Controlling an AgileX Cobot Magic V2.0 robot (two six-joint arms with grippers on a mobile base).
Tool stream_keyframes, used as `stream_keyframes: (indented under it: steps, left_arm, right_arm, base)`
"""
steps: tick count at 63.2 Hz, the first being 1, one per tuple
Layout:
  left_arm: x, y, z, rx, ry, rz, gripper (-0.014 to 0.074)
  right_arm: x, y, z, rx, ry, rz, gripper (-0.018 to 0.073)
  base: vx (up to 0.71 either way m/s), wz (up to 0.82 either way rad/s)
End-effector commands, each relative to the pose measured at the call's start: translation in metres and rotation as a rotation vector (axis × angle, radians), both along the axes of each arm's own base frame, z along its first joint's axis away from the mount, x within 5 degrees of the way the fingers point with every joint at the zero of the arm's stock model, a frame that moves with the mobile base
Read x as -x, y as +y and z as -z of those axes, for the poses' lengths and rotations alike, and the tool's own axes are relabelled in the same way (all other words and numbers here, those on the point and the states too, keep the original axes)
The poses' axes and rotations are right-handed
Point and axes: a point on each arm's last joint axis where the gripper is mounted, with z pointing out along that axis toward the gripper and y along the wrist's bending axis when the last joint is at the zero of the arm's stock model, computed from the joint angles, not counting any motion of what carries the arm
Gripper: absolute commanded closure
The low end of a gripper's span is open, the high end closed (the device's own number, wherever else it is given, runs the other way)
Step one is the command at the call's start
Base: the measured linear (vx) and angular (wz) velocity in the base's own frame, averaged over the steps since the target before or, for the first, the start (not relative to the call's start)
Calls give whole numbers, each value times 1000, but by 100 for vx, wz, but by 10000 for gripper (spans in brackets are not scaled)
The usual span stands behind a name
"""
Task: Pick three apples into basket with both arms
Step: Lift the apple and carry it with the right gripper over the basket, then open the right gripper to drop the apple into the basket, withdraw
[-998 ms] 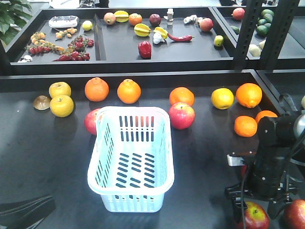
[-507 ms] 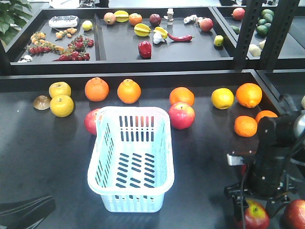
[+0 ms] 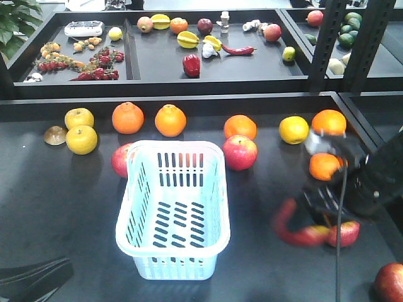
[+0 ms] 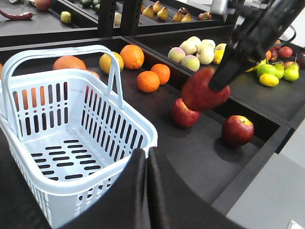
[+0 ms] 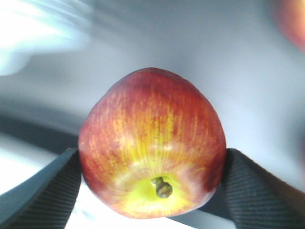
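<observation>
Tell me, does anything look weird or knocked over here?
Nothing is spilled or broken. The basket stands upright and empty. The one odd sight is the apple in the right gripper: in the front view it looks smeared into a red streak, probably camera blur. The wrist view shows it whole.

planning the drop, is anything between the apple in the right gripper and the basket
Nothing visible does. The apple held in the right gripper is right of the basket, and only bare dark table lies between them. The basket is empty.
</observation>
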Motion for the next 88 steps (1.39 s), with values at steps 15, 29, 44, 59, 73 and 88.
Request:
stream_keyframes:
  steps: [15, 29, 44, 59, 73, 88]
  left_arm:
    - [-2, 1, -9, -9, -33, -12, 603]
    - [-2, 1, -9, -9, -33, -12, 603]
    - [-2, 1, -9, -8, -33, -12, 603]
    - [-2, 1, -8, -8, -32, -11, 603]
    - [-2, 1, -8, -8, -32, -11, 603]
    - [-2, 1, -8, -8, -32, -11, 603]
  right_arm:
    - [-1, 87, -27, -296, -311, -124, 558]
    - [-23, 126, 0, -276, -307, -165, 402]
    - [-40, 143, -6, -298, -309, -208, -15]
    - [-43, 144, -3, -288, -315, -202, -136]
    - [-31, 143, -4, -300, -218, -268, 28]
    - [-11, 116, -25, -95, -213, -303, 566]
  base:
    - [0, 0]
    - [0, 0]
    - [0, 0]
    - [0, 0]
    - [0, 0]
    - [0, 0]
